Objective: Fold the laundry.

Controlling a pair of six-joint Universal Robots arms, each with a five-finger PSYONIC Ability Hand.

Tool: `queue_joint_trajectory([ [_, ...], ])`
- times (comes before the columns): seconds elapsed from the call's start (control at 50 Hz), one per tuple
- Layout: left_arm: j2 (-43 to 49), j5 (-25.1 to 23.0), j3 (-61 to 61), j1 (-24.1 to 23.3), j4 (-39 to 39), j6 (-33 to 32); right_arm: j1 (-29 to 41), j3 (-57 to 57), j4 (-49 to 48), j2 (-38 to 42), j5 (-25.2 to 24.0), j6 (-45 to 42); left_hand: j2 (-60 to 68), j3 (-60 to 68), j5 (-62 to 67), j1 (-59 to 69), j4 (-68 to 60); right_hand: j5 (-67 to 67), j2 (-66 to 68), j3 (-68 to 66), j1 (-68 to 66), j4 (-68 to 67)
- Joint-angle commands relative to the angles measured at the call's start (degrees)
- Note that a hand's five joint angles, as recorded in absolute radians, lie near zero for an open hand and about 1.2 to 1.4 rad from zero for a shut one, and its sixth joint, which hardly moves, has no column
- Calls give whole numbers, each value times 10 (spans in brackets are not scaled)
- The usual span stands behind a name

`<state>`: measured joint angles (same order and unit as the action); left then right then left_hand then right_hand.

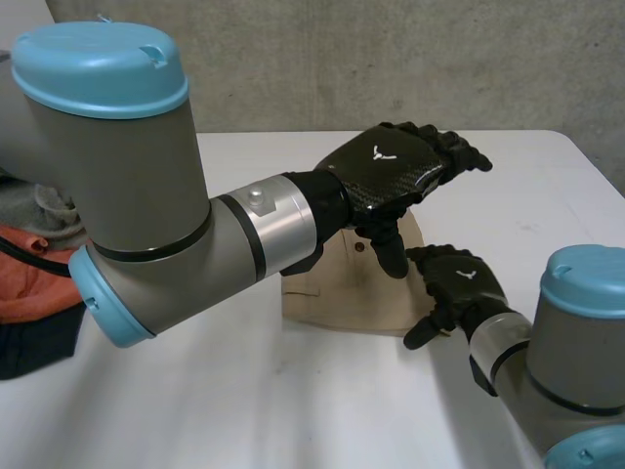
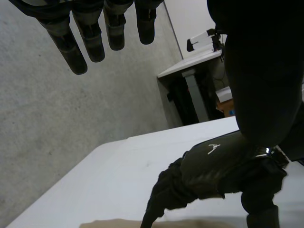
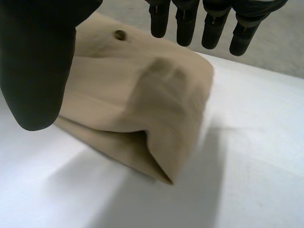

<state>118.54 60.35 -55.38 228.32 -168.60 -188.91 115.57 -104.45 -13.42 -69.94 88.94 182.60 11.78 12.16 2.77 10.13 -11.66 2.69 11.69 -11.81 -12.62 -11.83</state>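
Observation:
A tan cloth (image 1: 337, 293) lies folded into a small, thick rectangle in the middle of the white table (image 1: 547, 186). My left hand (image 1: 386, 166) hovers over the cloth's far part, fingers straight and holding nothing; in its wrist view the fingers (image 2: 95, 33) point out at the wall. My right hand (image 1: 459, 283) is at the cloth's right edge, relaxed and open. In the right wrist view its fingers (image 3: 204, 23) and thumb (image 3: 38, 61) hang spread just above the folded cloth (image 3: 142, 95), which shows a small button (image 3: 120, 34). The right hand (image 2: 213, 166) also appears below the left palm.
A heap of orange and grey clothes (image 1: 29, 274) lies at the table's left edge, beside my left arm. A concrete wall (image 1: 391, 59) stands behind the table. Another table (image 2: 199, 61) stands further off along that wall.

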Motion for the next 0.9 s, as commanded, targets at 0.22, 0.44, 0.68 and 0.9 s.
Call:
queue_joint_trajectory([
  [0.22, -16, 10, -9, -2, -15, 8, -47, 22, -28, 78, -35, 65, -18, -22, -28, -1, 17, -27, -17, 18, 26, 18],
  [0.44, -21, 10, -27, 2, -28, 9, -39, 54, -52, 118, -32, 63, -18, -22, -28, -1, 17, -2, 8, -7, 1, -7],
  [0.68, -35, 10, -40, 5, -47, 11, -79, 107, -120, 134, -39, 59, -18, -22, -28, -1, 17, 673, 683, -682, -674, -682],
  [0.9, -47, 16, -47, 10, -54, 24, -177, 335, -61, 242, -20, 61, -18, -22, -28, -1, 17, 673, 683, -682, -674, -682],
])
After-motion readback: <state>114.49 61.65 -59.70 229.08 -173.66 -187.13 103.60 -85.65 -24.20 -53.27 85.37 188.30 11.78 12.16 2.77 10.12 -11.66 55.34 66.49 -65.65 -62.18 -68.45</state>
